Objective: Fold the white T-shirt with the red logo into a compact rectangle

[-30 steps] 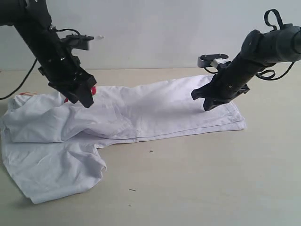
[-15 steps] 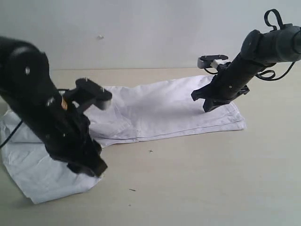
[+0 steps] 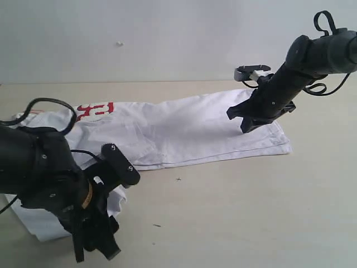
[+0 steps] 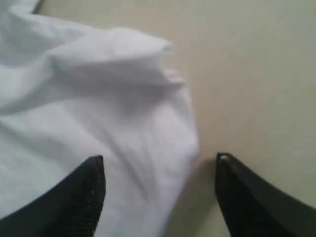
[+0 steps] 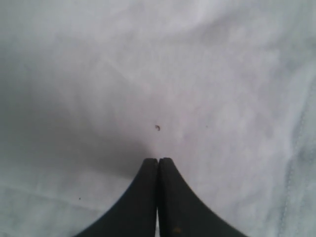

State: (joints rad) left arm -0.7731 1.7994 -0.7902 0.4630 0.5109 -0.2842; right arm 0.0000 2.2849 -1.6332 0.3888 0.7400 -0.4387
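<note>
The only marking was a patch of red-outlined lettering [image 3: 95, 110] on the white T-shirt with the red logo [image 3: 184, 131], near the shirt's left end in the exterior view. Only a few blocky strokes showed, too small and blurred to be read.

The worktop [image 3: 234, 212] is a pale beige, matte surface, bare across the whole near and right side. One thing lies directly on it — the white T-shirt [image 3: 184, 128], stretched out from the far left toward the right. The right-hand part lies flat and smooth, with layered edges along the near side. The left-hand part is rumpled and bunched, and its near corner is partly hidden. Red lettering [image 3: 95, 110] faces up near the far left. Two small dark specks [image 3: 178, 179] sit on the bare surface just in front of the cloth — what they are is too small to tell.
</note>
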